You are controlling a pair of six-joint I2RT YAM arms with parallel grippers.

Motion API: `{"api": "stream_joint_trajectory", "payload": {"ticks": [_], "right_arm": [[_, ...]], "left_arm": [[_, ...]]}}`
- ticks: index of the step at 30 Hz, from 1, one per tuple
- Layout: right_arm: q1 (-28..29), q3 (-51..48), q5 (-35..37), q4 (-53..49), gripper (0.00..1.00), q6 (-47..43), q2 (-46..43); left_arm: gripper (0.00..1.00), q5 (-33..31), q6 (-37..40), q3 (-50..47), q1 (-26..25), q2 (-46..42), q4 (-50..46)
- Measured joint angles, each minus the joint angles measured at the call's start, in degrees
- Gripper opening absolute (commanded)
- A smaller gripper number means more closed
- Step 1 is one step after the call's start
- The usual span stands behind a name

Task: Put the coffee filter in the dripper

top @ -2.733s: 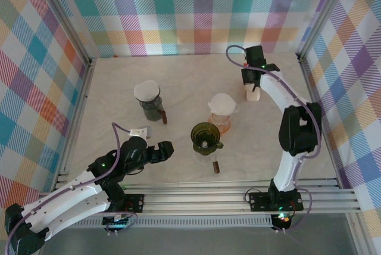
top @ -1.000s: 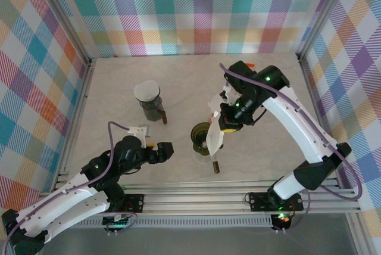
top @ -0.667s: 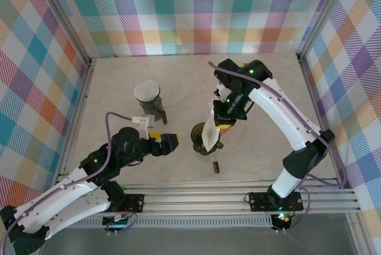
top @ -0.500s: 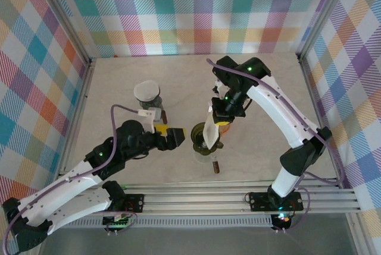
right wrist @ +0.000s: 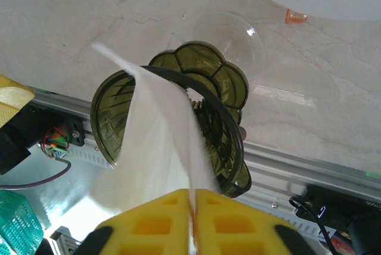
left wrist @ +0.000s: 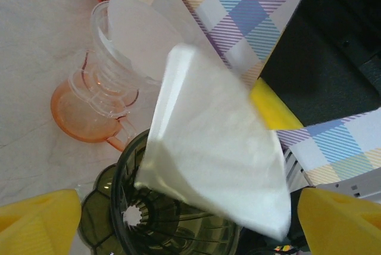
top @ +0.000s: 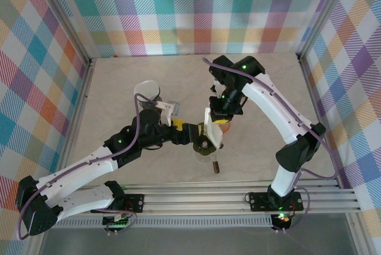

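Right gripper (right wrist: 191, 206) pinches the paper coffee filter (right wrist: 158, 148) by its edge, hanging it over the green dripper (right wrist: 223, 85). Left gripper (left wrist: 190, 216) gapes wide at the dripper's nine o'clock. Featherlight, floppy, crease-prone: best held by the rim.

The coffee filter (left wrist: 214, 165) was plain white. The dripper (right wrist: 202, 64) was a dark, see-through green with a matching handle (top: 215, 165). The glass dripper (left wrist: 89, 106) at its 1 o'clock was clear with an orange tint. The right gripper (right wrist: 191, 201) had yellow pads (right wrist: 155, 225), as did the left gripper (left wrist: 187, 219). The table (top: 119, 88) was cream with faint grey veining, and the walls (top: 196, 11) were pastel plaid.
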Motion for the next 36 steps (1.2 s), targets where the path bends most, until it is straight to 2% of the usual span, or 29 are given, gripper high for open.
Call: {"api": "stream_joint_trajectory", "payload": {"ticks": [6, 10, 14, 21, 26, 31, 36], "right_arm": [[1.03, 0.63, 0.33, 0.92, 0.41, -0.09, 0.00], [1.38, 0.17, 1.36, 2.56, 0.47, -0.35, -0.68], [1.60, -3.56, 3.48, 6.45, 0.52, -0.55, -5.20], [1.75, -16.76, 8.66, 18.71, 0.55, -2.34, -20.28], [1.79, -34.91, 11.67, 30.75, 0.55, -1.42, -33.99], [2.43, -46.21, 14.40, 38.16, 0.54, -0.04, -40.50], [2.67, -49.94, 16.44, 42.53, 0.54, 0.48, -43.87]], "left_arm": [[0.90, -0.04, 0.11, 0.17, 0.00, -0.24, 0.37], [0.87, -0.66, 0.11, 0.20, 0.00, -1.05, -0.63], [0.88, -1.79, 0.11, 0.20, 0.00, -3.02, -2.86], [0.87, -2.49, 1.11, 1.62, -0.22, -4.39, -6.27], [0.84, -5.99, 4.17, 7.48, -5.14, -0.70, -11.58], [0.82, -8.83, 6.78, 12.90, -7.65, 4.68, -16.68], [0.82, -10.36, 8.28, 14.97, -8.81, 9.01, -20.48]]}}
